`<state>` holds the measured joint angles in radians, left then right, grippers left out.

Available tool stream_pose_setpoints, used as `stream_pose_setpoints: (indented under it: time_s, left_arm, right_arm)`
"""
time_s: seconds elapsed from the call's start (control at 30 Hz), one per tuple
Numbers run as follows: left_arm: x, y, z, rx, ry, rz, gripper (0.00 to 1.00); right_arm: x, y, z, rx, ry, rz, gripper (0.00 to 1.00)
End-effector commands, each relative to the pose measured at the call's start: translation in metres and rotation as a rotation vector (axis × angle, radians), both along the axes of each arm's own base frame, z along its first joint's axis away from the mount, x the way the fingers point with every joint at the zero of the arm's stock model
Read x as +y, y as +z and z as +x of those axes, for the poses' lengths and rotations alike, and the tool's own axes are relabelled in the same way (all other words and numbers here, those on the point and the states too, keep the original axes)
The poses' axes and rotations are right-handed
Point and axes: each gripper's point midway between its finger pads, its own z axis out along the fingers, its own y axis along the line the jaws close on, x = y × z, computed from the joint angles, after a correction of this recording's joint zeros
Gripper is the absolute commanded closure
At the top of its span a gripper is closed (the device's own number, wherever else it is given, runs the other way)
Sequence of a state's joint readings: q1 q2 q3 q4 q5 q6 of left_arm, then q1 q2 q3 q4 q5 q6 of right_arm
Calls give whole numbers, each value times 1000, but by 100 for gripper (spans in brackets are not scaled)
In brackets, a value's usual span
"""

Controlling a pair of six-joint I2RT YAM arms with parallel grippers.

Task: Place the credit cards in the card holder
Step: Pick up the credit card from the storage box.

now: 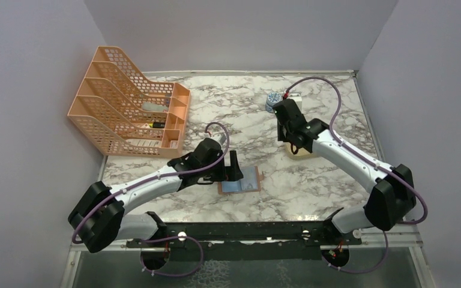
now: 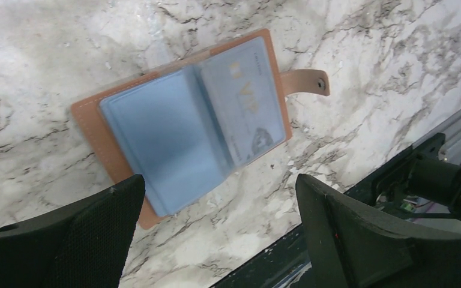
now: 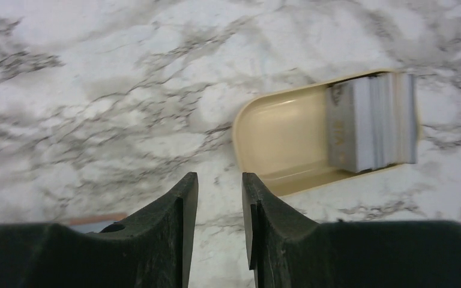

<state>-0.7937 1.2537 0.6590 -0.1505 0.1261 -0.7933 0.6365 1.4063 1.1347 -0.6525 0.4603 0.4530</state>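
Note:
The card holder (image 2: 180, 120), a tan leather wallet with a strap and snap, lies open on the marble; it also shows in the top view (image 1: 241, 180). Its clear sleeves hold a light grey card (image 2: 243, 99) marked VIP on the right side and a light blue one (image 2: 156, 135) on the left. My left gripper (image 2: 219, 183) is open wide and empty, hovering over the wallet's back left corner. My right gripper (image 3: 219, 180) is slightly open and empty, just left of a beige tray (image 3: 276, 135) holding a grey stack of upright cards (image 3: 369, 123).
An orange mesh file organiser (image 1: 129, 111) stands at the back left. The beige tray (image 1: 299, 156) sits right of centre under my right arm. Grey walls close in the left, back and right sides. A black rail (image 1: 240, 231) runs along the near edge.

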Motion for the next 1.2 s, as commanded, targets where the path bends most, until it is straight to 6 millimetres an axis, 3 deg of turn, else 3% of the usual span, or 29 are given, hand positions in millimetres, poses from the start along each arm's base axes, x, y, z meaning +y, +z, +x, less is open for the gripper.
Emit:
stream_pose_setpoints:
  time_s: [0.0, 0.27, 0.4, 0.6, 1.17]
  left_arm:
    - [27, -15, 1, -21, 23, 111, 1]
    - [38, -29, 9, 9, 45, 92, 2]
    - [38, -29, 10, 16, 34, 76, 2]
    - [36, -25, 8, 5, 30, 46, 2]
    - [32, -26, 7, 21, 21, 21, 2]
  right_arm:
    - [-55, 6, 24, -24, -139, -234, 66]
    - [-113, -32, 44, 89, -266, -401, 65]
    - [-130, -50, 48, 143, -298, -460, 63]
    - [-150, -58, 47, 180, -354, -574, 60]
    - [-155, -75, 49, 217, -344, -553, 61]
